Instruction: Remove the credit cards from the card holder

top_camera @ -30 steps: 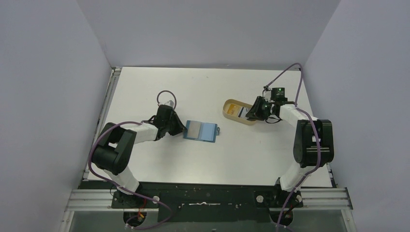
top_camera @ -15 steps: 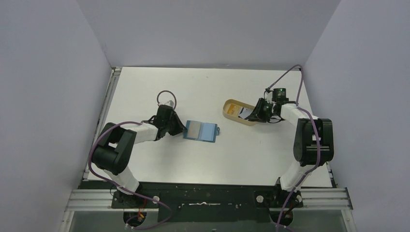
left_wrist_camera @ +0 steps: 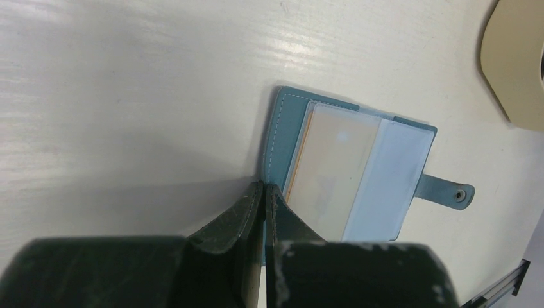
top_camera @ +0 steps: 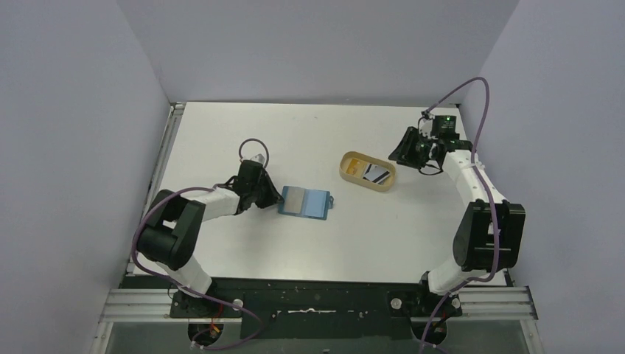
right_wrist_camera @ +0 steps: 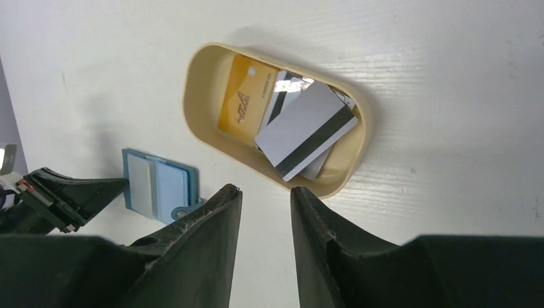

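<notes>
Left end effector (left_wrist_camera: 264,188) closed at card holder (left_wrist_camera: 283,128) edge, credit cards (right_wrist_camera: 306,132) in tray (right_wrist_camera: 188,96)

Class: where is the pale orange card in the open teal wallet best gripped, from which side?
Probably the long edge of the pale orange card beside the stitched border of the teal wallet, opposite the snap tab, approached low from that side: lying flat, only that edge seems exposed.

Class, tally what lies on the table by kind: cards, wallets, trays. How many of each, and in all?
Cards: 4 showing (3 in the tray, 1 in the wallet; more may be hidden)
Wallets: 1
Trays: 1
Total: 6
</notes>
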`<state>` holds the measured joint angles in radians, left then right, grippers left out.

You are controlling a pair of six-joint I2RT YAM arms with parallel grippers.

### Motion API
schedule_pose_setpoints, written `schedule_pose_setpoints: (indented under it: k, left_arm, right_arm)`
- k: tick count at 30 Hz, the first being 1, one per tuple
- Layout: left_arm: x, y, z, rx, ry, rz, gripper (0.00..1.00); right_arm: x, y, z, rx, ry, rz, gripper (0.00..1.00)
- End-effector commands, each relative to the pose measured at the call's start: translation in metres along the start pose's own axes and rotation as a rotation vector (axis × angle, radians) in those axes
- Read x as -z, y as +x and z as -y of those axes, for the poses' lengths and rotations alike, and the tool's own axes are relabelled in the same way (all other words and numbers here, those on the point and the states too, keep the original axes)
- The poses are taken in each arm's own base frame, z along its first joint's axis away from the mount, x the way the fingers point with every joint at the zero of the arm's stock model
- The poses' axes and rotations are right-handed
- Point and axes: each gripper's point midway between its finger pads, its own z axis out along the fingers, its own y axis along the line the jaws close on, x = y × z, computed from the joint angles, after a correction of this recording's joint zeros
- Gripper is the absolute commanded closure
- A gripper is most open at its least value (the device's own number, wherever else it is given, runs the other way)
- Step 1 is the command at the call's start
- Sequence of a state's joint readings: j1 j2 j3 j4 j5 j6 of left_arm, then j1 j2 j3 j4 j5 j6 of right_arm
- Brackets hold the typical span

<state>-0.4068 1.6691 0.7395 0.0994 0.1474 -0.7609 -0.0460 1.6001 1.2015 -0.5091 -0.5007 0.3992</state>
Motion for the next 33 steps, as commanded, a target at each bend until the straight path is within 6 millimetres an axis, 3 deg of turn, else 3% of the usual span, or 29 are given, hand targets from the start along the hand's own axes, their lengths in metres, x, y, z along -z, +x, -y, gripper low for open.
schedule_pose_setpoints:
  k: [1, 7, 9, 23, 33]
  left_arm:
    - [0.015, -0.002, 0.004, -0.047, -0.023, -0.014, 1.00]
    - [0.031, -0.011, 0.018, -0.066, -0.009, -0.008, 1.00]
    - [0.034, -0.014, 0.021, -0.072, -0.010, -0.002, 1.00]
    - [0.037, -0.012, 0.019, -0.081, -0.023, -0.016, 1.00]
    - [0.033, -0.011, 0.018, -0.083, -0.031, -0.031, 1.00]
  right_arm:
    - [0.029, -0.024, -0.028, 0.073, -0.017, 0.084, 0.64]
    - [0.027, -0.013, -0.069, 0.198, -0.027, 0.073, 0.62]
    - [0.020, -0.009, -0.075, 0.215, -0.023, 0.066, 0.61]
    - [-0.058, 0.008, -0.040, 0.106, 0.003, -0.081, 0.64]
    - [-0.086, 0.031, -0.016, 0.100, 0.046, -0.175, 0.65]
